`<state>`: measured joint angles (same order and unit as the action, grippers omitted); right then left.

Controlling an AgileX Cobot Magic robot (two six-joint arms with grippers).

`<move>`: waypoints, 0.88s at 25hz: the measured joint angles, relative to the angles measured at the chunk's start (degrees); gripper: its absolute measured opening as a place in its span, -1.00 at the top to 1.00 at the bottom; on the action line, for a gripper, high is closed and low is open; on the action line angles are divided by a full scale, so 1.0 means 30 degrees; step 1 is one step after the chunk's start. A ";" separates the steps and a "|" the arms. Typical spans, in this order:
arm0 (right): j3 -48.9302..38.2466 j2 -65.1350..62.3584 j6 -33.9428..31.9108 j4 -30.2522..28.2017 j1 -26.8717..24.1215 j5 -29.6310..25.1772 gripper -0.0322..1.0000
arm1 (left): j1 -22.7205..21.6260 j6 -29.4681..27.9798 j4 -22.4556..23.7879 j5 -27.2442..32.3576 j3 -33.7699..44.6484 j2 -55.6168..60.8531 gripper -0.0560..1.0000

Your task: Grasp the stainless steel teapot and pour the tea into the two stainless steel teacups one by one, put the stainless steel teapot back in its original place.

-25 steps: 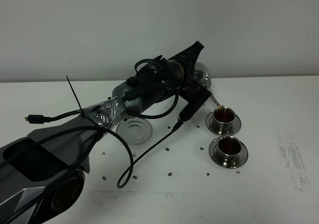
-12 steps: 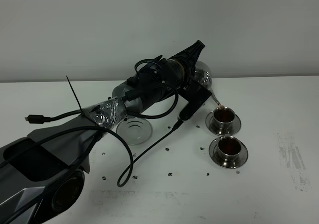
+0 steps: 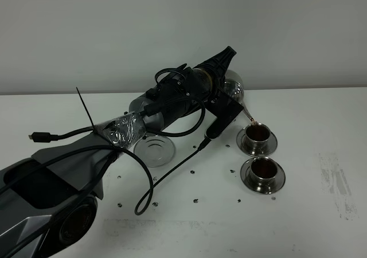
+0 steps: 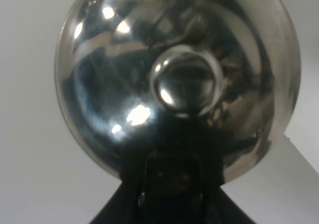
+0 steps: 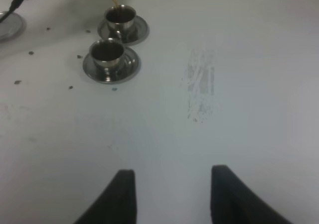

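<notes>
My left gripper point(image 3: 219, 104) is shut on the handle of the stainless steel teapot point(image 3: 234, 90) and holds it tilted in the air. The thin spout point(image 3: 250, 120) points down over the far teacup point(image 3: 257, 133). Reddish-brown tea point(image 3: 258, 131) fills that cup, and the near teacup point(image 3: 263, 168) also holds tea. Each cup stands on its own saucer. The empty round saucer point(image 3: 153, 151) lies under the left arm. In the left wrist view the teapot's lid and knob point(image 4: 187, 82) fill the picture above the gripper point(image 4: 174, 186). My right gripper point(image 5: 172, 194) hovers open over bare table, well short of both teacups point(image 5: 106, 52).
Dark specks point(image 3: 196, 200) dot the white table around the saucers. A loose black cable point(image 3: 172, 172) hangs from the left arm down to the table. A grey scuff mark point(image 3: 338, 183) lies on the right. A plain wall stands behind.
</notes>
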<state>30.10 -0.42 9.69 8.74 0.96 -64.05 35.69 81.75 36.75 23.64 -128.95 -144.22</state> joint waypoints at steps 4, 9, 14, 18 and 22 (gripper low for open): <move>0.0000 0.0000 0.0000 0.0000 0.0000 0.0000 0.28 | 0.0000 -0.0045 -0.0222 0.0000 0.0000 0.0000 0.48; 0.0000 0.0000 0.0000 0.0000 0.0000 0.0000 0.28 | 0.0000 -0.1059 -0.1018 0.0715 0.0000 0.0000 0.48; 0.0000 0.0000 0.0000 0.0000 0.0000 0.0000 0.28 | 0.0000 -0.1404 -0.1769 0.1912 0.0000 0.0000 0.48; 0.0000 0.0000 0.0000 0.0000 0.0000 0.0000 0.28 | 0.0000 -0.1423 -0.2808 0.2610 0.0000 0.0000 0.48; 0.0000 0.0000 0.0000 0.0000 0.0000 0.0000 0.28 | -0.0038 -0.1458 -0.4223 0.3423 0.0000 0.0000 0.48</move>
<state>30.10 -0.42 9.69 8.74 0.96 -64.05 35.57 77.37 24.08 33.91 -128.95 -144.22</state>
